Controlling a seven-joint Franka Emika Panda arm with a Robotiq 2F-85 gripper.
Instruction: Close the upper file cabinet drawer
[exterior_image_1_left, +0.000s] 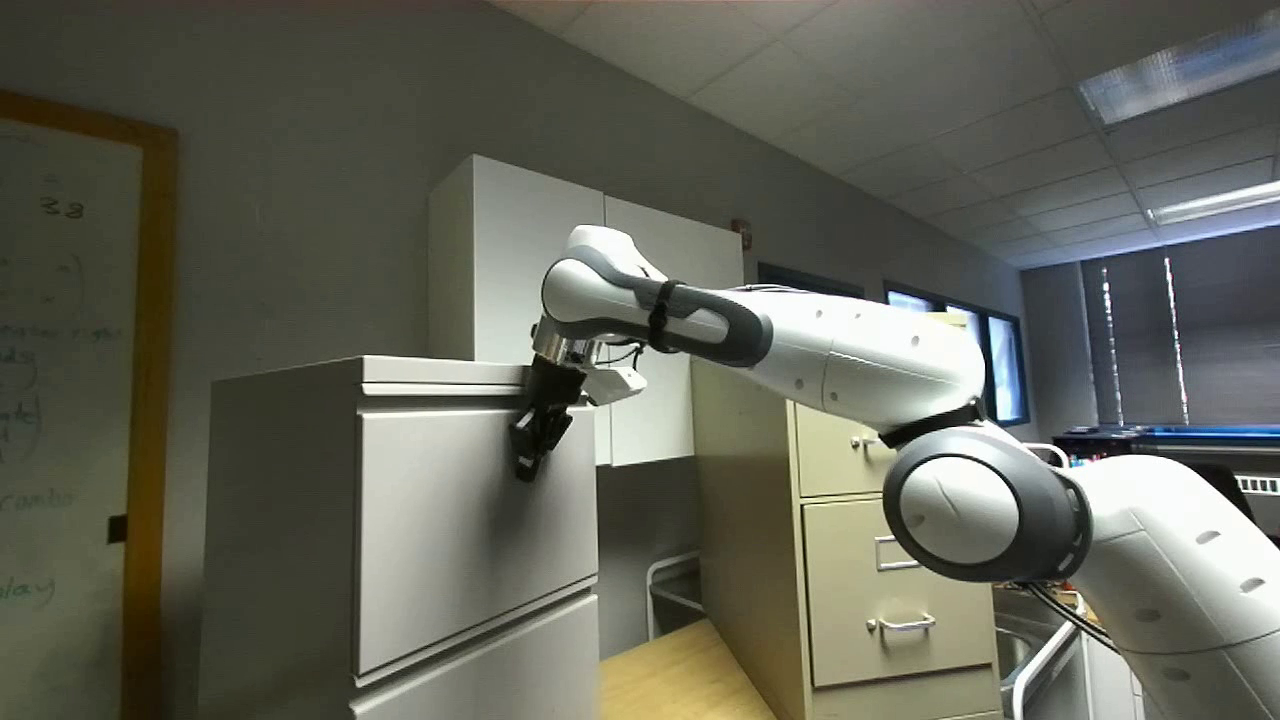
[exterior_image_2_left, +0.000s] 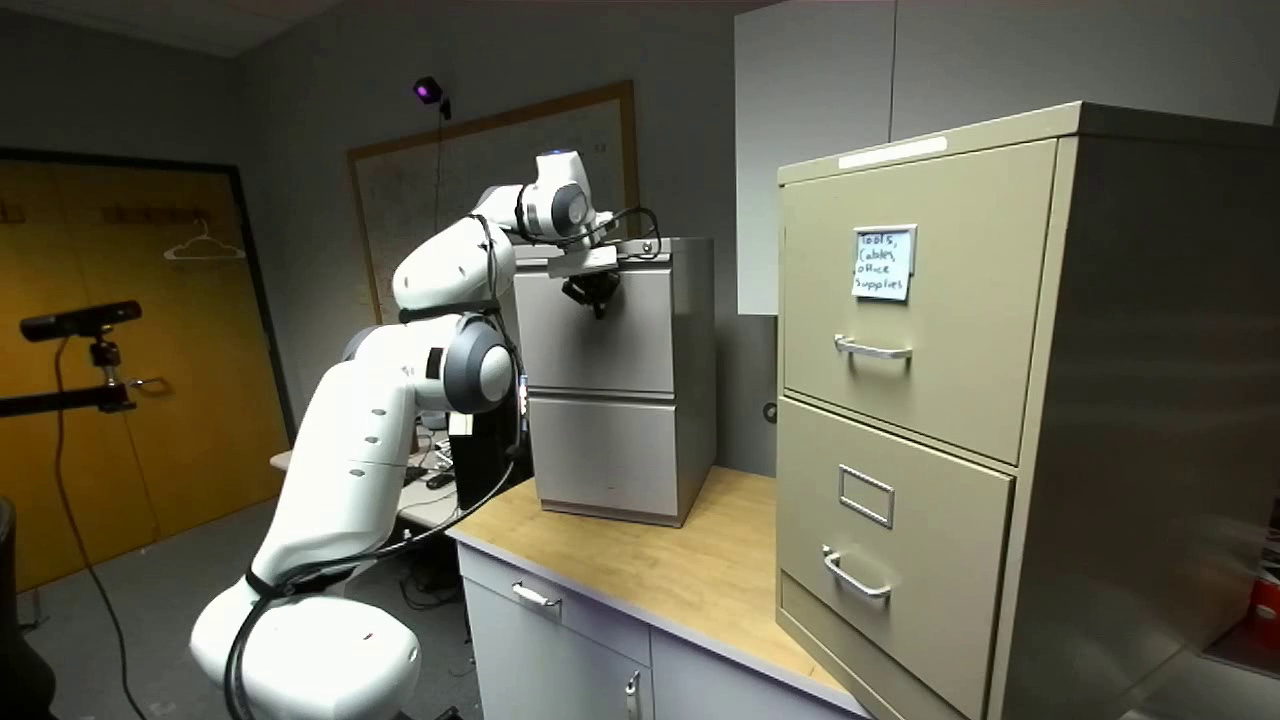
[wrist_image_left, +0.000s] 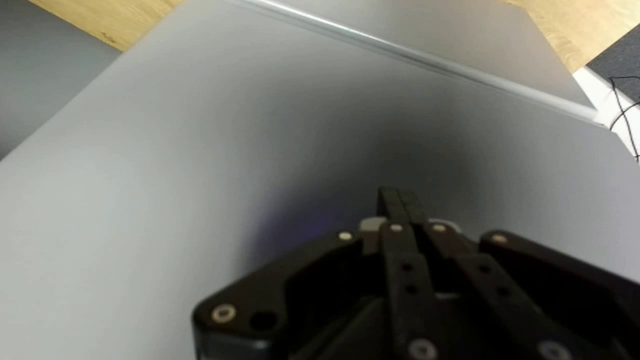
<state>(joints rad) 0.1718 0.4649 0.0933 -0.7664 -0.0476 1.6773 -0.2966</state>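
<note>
In an exterior view, the file cabinet (exterior_image_1_left: 285, 520) stands in the lower left part of the frame, pale grey and boxy. Its upper drawer (exterior_image_1_left: 465, 560) takes up most of the visible front, flat and in line with the lower drawer (exterior_image_1_left: 500, 665), which the bottom edge cuts off. The arm (exterior_image_1_left: 885, 360) stretches from the lower right corner to the centre, where the black gripper (exterior_image_1_left: 527, 468) points down in front of the upper drawer's top right part; I cannot tell whether it touches the metal. A white cupboard (exterior_image_1_left: 525, 250) hangs behind, a tan cabinet (exterior_image_1_left: 845, 570) stands right of centre, and a whiteboard (exterior_image_1_left: 65, 420) fills the left edge.

In an exterior view, the file cabinet sits near the centre of the frame on a wooden counter (exterior_image_2_left: 660, 570), its upper drawer above the lower drawer with both fronts flush. The gripper hangs before the top middle of the upper front, and the arm rises from the lower left. The tan cabinet fills the right side, with a pale blue note (exterior_image_2_left: 882, 268) near its top reading "Tools, Cables, office supplies". A yellow door (exterior_image_2_left: 200, 460) stands at the left.

In the wrist view, the upper drawer's front spreads over most of the frame, a slanting lip (wrist_image_left: 425, 59) crossing the upper right. The fingers (wrist_image_left: 400, 245) stand at the bottom, right of centre, narrow, brought together side by side. A soft shadow (wrist_image_left: 425, 145) lies on the metal beyond their tips.
</note>
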